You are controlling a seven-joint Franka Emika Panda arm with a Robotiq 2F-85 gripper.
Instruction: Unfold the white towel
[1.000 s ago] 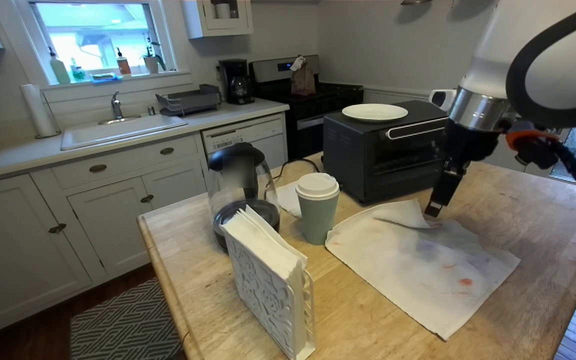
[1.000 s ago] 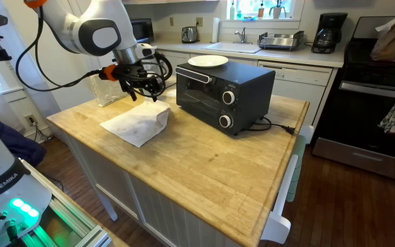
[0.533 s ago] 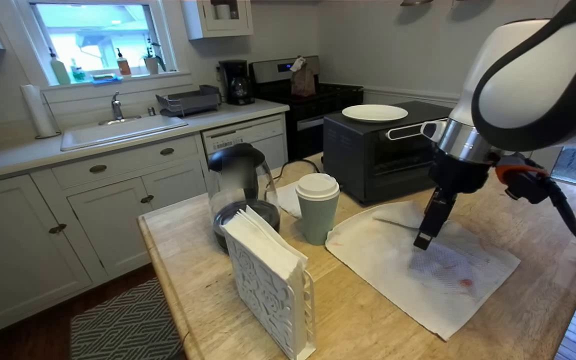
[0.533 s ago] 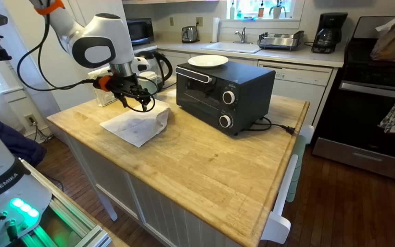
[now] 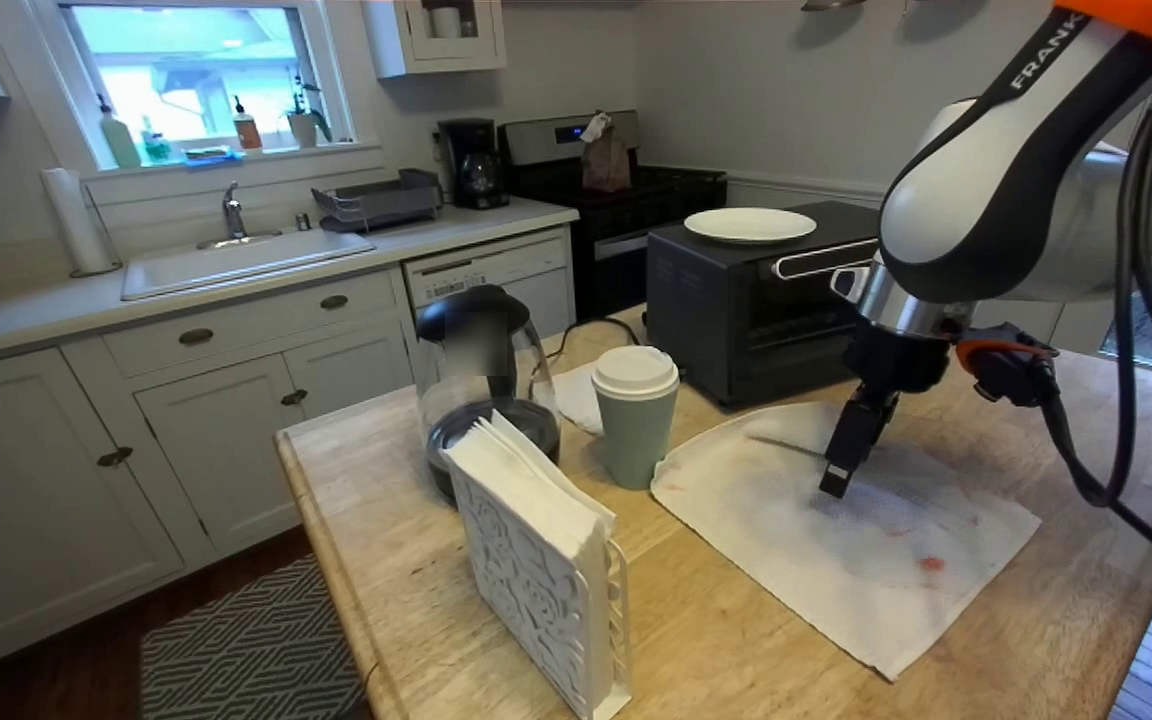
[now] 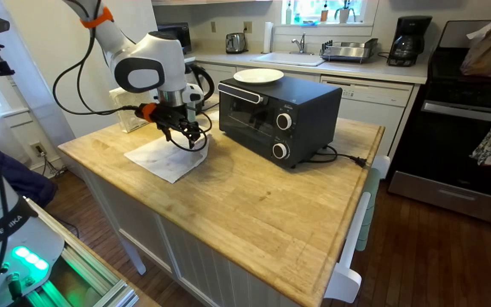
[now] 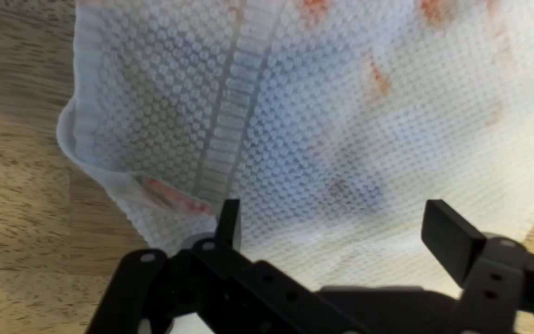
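the towel (image 5: 886, 570) lies lower right in an exterior view, on the worktop (image 5: 736, 660). the claw (image 7: 329, 211) over it stands wide, empty; best pinch only the loose-looking edge (image 7: 174, 195), left of centre in the wrist view, then peel slowly.

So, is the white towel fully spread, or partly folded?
Partly folded: in an exterior view, the towel has a flap turned over near the oven; the wrist view shows a curled edge. More layers underneath: cannot tell.
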